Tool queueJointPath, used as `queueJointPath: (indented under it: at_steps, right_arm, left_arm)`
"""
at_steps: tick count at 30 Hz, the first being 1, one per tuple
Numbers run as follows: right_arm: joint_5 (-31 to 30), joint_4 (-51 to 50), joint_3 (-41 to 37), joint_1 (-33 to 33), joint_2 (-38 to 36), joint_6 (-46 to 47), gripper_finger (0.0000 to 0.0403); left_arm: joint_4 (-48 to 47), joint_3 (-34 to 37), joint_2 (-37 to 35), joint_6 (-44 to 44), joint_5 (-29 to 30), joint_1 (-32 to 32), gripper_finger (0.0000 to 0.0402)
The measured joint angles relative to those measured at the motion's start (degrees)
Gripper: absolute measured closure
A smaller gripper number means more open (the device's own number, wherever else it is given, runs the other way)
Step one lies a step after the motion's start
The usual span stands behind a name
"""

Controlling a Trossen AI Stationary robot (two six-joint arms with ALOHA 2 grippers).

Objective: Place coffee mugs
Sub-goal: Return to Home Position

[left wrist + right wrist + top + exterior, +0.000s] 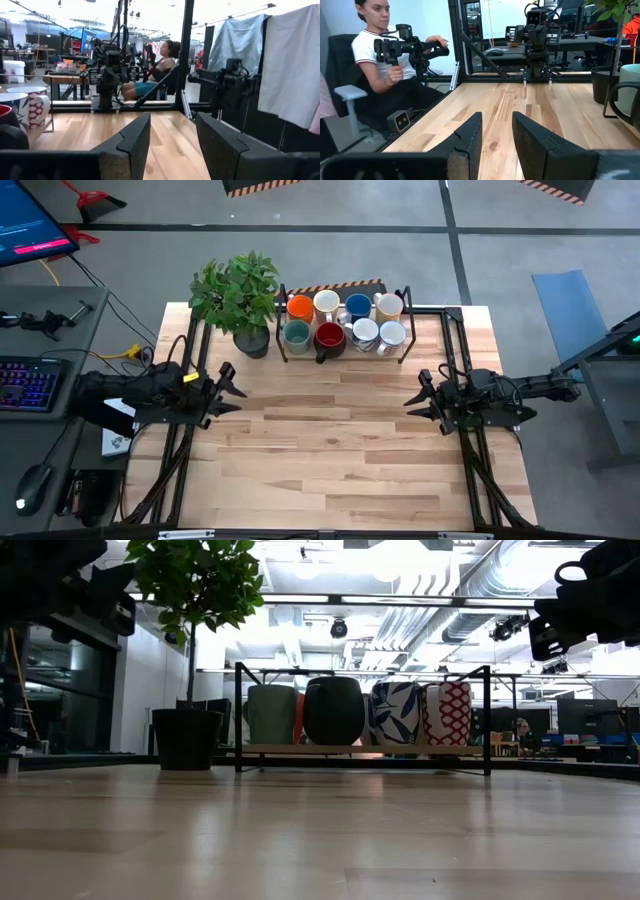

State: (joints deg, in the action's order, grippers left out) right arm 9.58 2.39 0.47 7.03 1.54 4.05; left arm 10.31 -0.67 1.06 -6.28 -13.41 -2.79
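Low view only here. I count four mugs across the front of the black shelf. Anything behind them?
Observer: Yes. The high view shows a back row of four on the black metal-frame shelf: orange ceramic mug, white ceramic mug, blue ceramic mug, cream ceramic mug.
Operator: Arms clear of the shelf?
Observer: The left gripper is over the left side of the light wooden table and the right gripper is over its right side. Both are apart from the shelf.
Operator: Holding anything?
Observer: No. The wrist views show both open and empty.
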Motion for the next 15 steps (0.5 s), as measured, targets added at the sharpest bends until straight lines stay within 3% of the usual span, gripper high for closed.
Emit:
queueJointPath:
  at_steps: [15]
  right_arm:
    - [0.00,0.00,0.00,0.02,0.00,0.00,0.0306]
  left_arm:
    - [-0.94,0.00,-0.32,3.43,0.66,-0.37,0.0252]
